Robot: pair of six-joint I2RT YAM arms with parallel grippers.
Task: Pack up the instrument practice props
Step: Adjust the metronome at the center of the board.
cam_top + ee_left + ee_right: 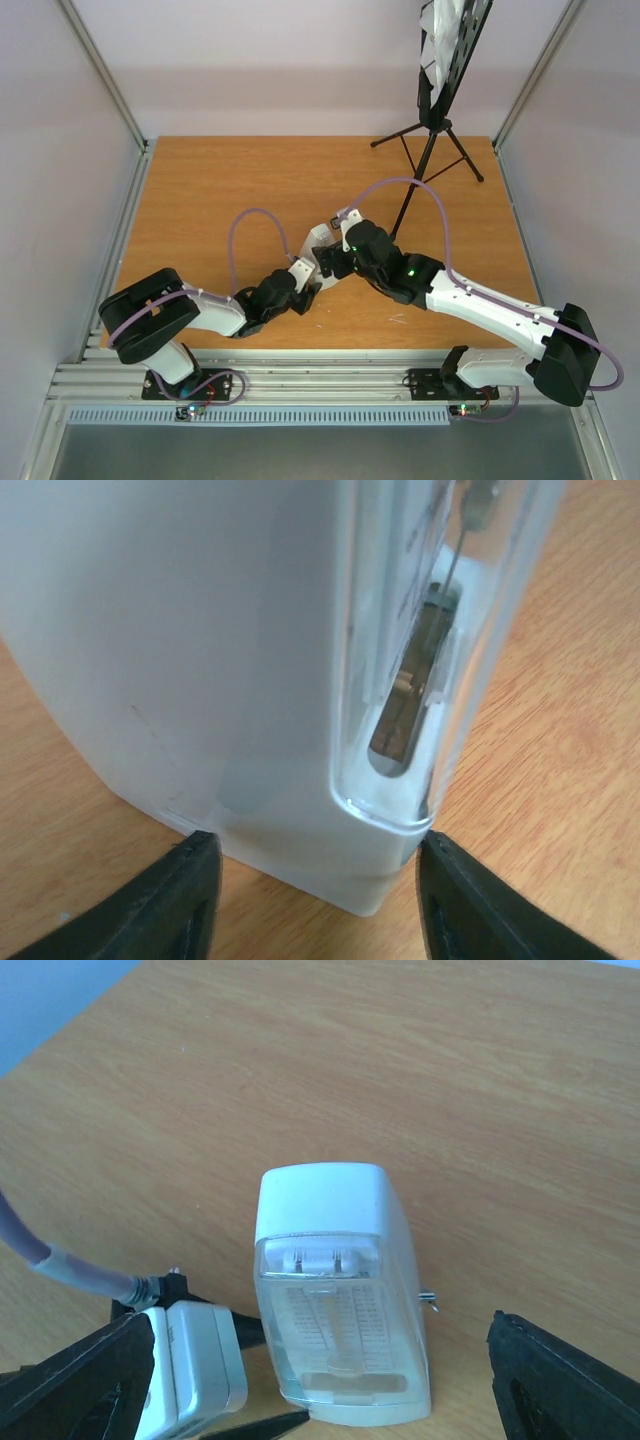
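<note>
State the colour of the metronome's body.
White metronome, with a clear front cover; the right wrist view shows it best.

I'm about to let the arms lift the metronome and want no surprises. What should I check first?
1. Metronome standing upright on the table: ok.
2. Clear cover in place on its front: ok.
3. Left gripper straddling the metronome's base, one finger on each side: ok. Firm contact: cannot tell.
4. Right gripper open wide, both fingers apart from the metronome: ok.
5. Music stand with sheet-music pages standing at the far right, apart from both arms: ok.
</note>
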